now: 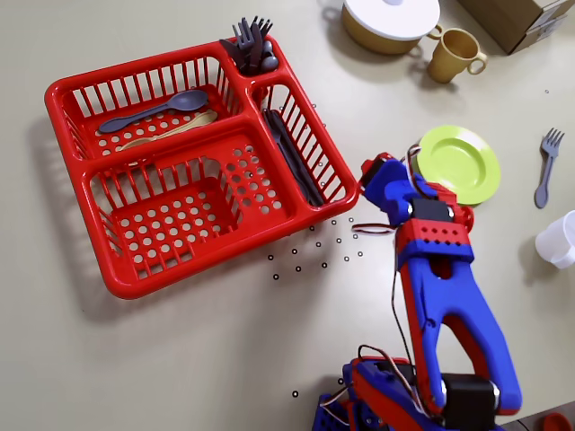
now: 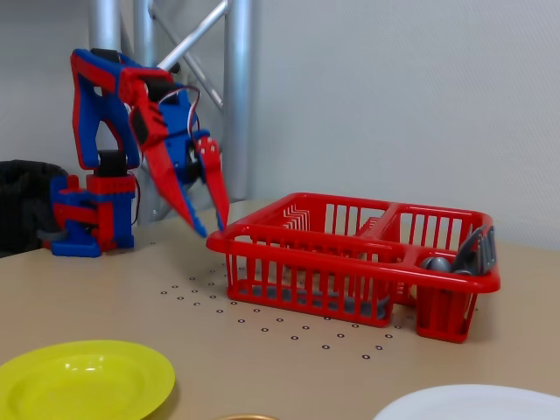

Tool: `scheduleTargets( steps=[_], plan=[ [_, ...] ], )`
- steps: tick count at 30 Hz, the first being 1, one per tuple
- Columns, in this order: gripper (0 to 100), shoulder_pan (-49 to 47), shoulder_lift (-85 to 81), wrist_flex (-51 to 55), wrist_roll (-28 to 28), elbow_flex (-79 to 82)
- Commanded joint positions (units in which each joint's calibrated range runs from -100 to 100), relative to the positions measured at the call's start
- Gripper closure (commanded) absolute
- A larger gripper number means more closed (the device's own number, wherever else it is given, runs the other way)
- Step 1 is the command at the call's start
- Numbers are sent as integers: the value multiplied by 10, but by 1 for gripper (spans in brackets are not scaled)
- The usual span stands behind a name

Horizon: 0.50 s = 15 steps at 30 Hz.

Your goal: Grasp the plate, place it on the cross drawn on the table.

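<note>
The yellow-green plate (image 1: 460, 163) lies flat on the table, right of the red dish rack (image 1: 108, 274). In the fixed view the plate (image 2: 83, 381) is at the bottom left, in front of the camera. My gripper (image 1: 371, 174) hangs between the rack's right corner and the plate's left rim, touching neither. In the fixed view the gripper (image 2: 212, 229) points down beside the rack (image 2: 350, 254), well above the table, with its fingers slightly apart and empty. No drawn cross shows; only small ring marks dot the table.
The rack holds a grey spoon (image 1: 157, 109), a wooden spoon and several grey forks (image 1: 253, 40). A lidded yellow pot (image 1: 391, 22), a yellow mug (image 1: 454, 54) and a cardboard box (image 1: 521, 18) stand behind. A grey fork (image 1: 546, 166) and a white cup (image 1: 561, 241) lie at the right.
</note>
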Motion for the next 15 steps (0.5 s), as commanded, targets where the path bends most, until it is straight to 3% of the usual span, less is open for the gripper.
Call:
scheduleTargets(
  steps=[1,15],
  plan=[
    [96,-22,-58,3,-57,-12],
    [100,-115,-208,3,-265,35]
  ],
)
